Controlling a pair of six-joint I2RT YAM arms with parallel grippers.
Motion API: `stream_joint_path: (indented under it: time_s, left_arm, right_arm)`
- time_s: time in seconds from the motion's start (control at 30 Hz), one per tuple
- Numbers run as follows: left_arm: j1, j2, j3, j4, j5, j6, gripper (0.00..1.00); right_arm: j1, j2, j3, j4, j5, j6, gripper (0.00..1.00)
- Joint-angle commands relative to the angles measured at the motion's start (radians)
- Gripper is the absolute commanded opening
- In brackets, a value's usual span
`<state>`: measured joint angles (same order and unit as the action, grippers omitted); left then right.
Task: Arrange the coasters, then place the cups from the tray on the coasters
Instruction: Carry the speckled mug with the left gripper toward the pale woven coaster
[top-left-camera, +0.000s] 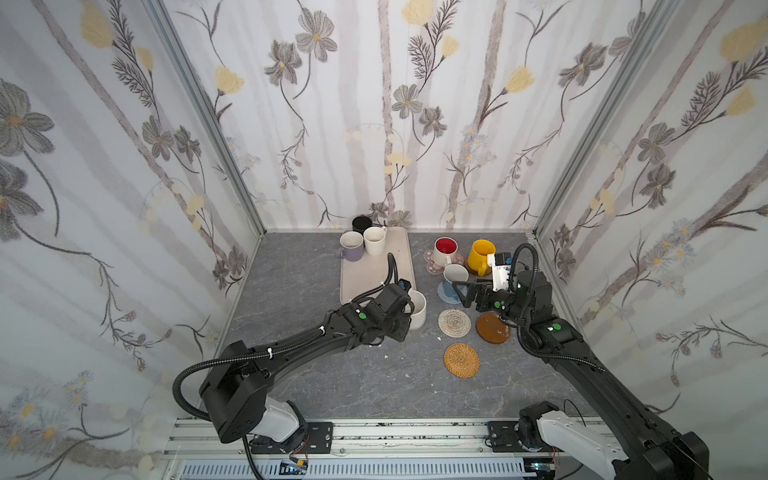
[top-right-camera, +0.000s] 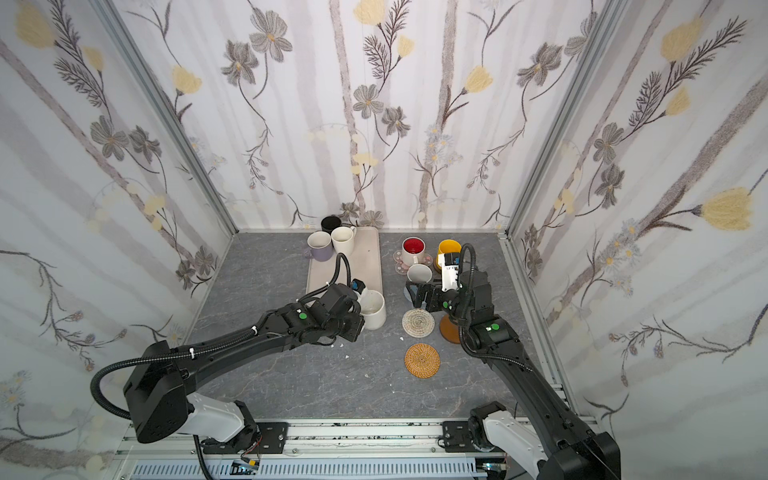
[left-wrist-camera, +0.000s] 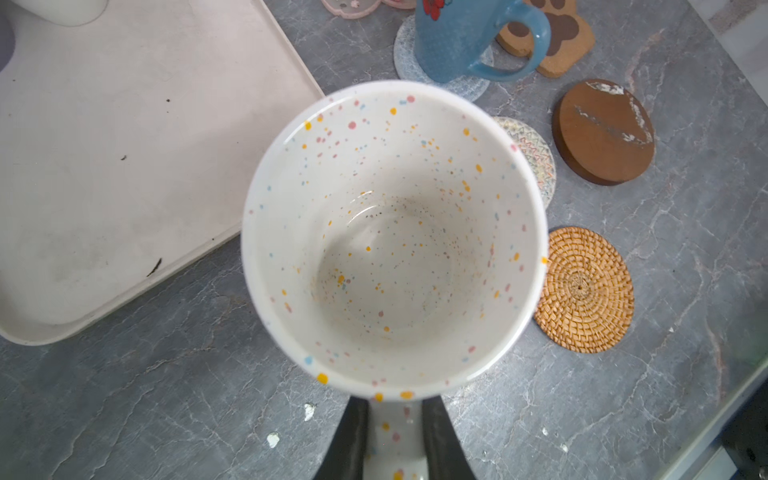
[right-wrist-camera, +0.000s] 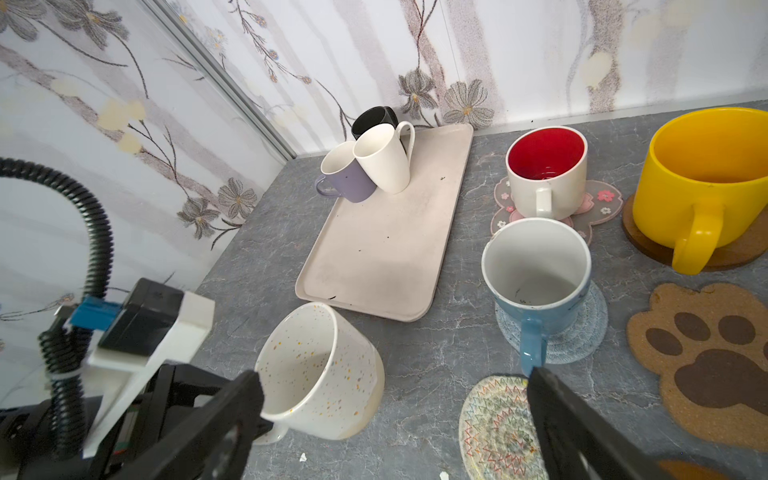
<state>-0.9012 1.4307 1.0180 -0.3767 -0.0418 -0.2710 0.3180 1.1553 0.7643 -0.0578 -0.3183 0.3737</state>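
Left hand (left-wrist-camera: 395, 411) pinching handle of speckled cream cup (left-wrist-camera: 386, 249), cup tilted beside tray (left-wrist-camera: 124, 124), right hand (right-wrist-camera: 392, 378) spread wide

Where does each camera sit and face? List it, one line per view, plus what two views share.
Top views: high at the front, looking down toward the back wall; left arm and right arm show.
Left wrist: above the left tool, looking down into the speckled cup it holds; its fingers show.
Right wrist: behind the open right tool, facing tray and back wall; its fingers and left arm show.
Shared: both wrist views show speckled cup and tray.
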Motion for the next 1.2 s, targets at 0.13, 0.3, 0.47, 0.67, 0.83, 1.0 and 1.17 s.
stream_joint_path:
  time_s: [0.13, 0.3, 0.47, 0.67, 0.83, 1.0, 1.17]
  left_arm:
    - [-0.052, -0.067, -0.059, 0.195, -0.043, -0.008, 0.00]
    - [-0.094, -0.039, -0.043, 0.209, -0.035, 0.036, 0.00]
    - [-0.123, 0.006, -0.018, 0.221, -0.022, 0.069, 0.00]
    - [-0.146, 0.082, 0.028, 0.247, -0.001, 0.090, 0.00]
    - [-0.148, 0.170, 0.094, 0.259, -0.015, 0.106, 0.00]
    - [-0.149, 0.257, 0.157, 0.272, -0.044, 0.128, 0.00]
    - [-0.148, 0.332, 0.217, 0.282, -0.041, 0.143, 0.00]
  right_arm:
    - [-0.029, 0.001, -0.032, 0.024, -0.026, 0.008, 1.00]
    - [-0.049, -0.012, -0.040, 0.031, -0.041, 0.014, 1.00]
    - [-0.069, -0.026, -0.054, 0.032, -0.060, 0.021, 1.00]
    - [-0.094, -0.051, -0.079, 0.038, -0.067, 0.027, 1.00]
    - [-0.109, -0.053, -0.086, 0.050, -0.077, 0.034, 1.00]
    - [-0.120, -0.060, -0.091, 0.057, -0.086, 0.037, 1.00]
    - [-0.130, -0.068, -0.102, 0.064, -0.093, 0.041, 1.00]
